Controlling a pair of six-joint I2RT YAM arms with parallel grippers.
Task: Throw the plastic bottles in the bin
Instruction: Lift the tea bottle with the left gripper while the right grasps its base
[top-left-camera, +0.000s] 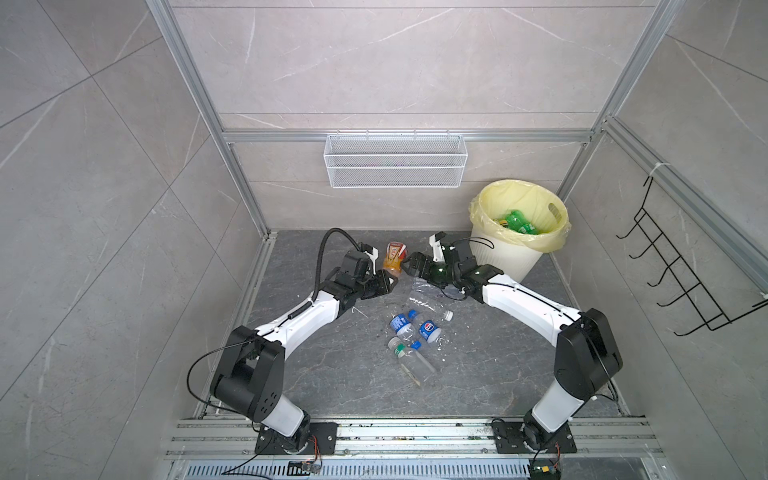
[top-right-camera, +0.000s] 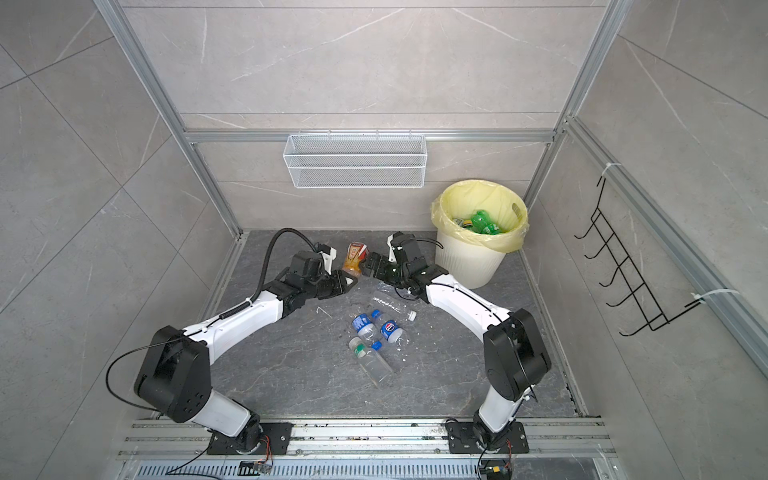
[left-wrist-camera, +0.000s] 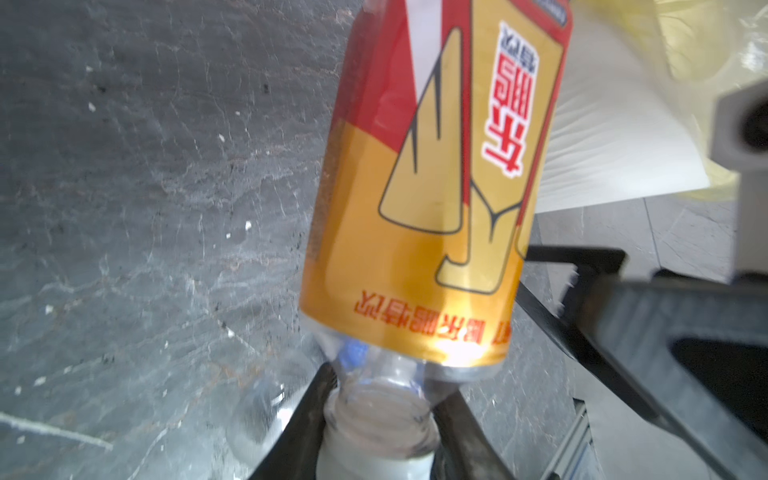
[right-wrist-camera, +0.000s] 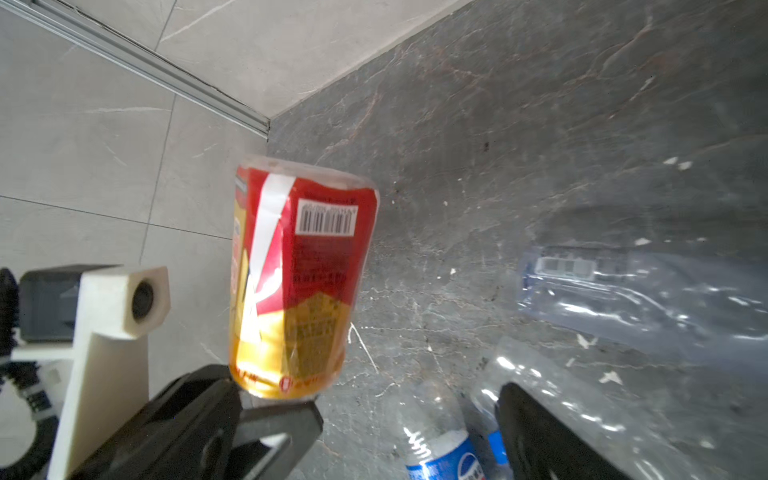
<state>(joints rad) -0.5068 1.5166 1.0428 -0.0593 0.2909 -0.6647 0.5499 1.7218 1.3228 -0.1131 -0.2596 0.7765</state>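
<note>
In both top views my left gripper (top-left-camera: 392, 280) (top-right-camera: 352, 277) is shut on the neck of an orange-labelled plastic bottle (top-left-camera: 395, 255) (top-right-camera: 354, 257) that points up and away. In the left wrist view the jaws (left-wrist-camera: 380, 390) pinch the clear neck below the label (left-wrist-camera: 436, 187). Close beside that bottle, my right gripper (top-left-camera: 409, 264) (right-wrist-camera: 403, 419) stands open with nothing between its fingers. Several more plastic bottles (top-left-camera: 409, 332) (top-right-camera: 374, 332) lie on the floor between the arms, two with blue labels (right-wrist-camera: 446, 453). The cream bin (top-left-camera: 513, 257) (top-right-camera: 469, 259) stands back right and has green bottles (top-left-camera: 517, 222) in it.
A white wire mesh basket (top-left-camera: 395, 160) hangs on the back wall. On the right wall there is a black wire rack (top-left-camera: 685, 270). A flattened clear bottle (right-wrist-camera: 623, 291) lies just under the right arm. Aluminium rails (top-left-camera: 415, 432) edge the dark stone floor.
</note>
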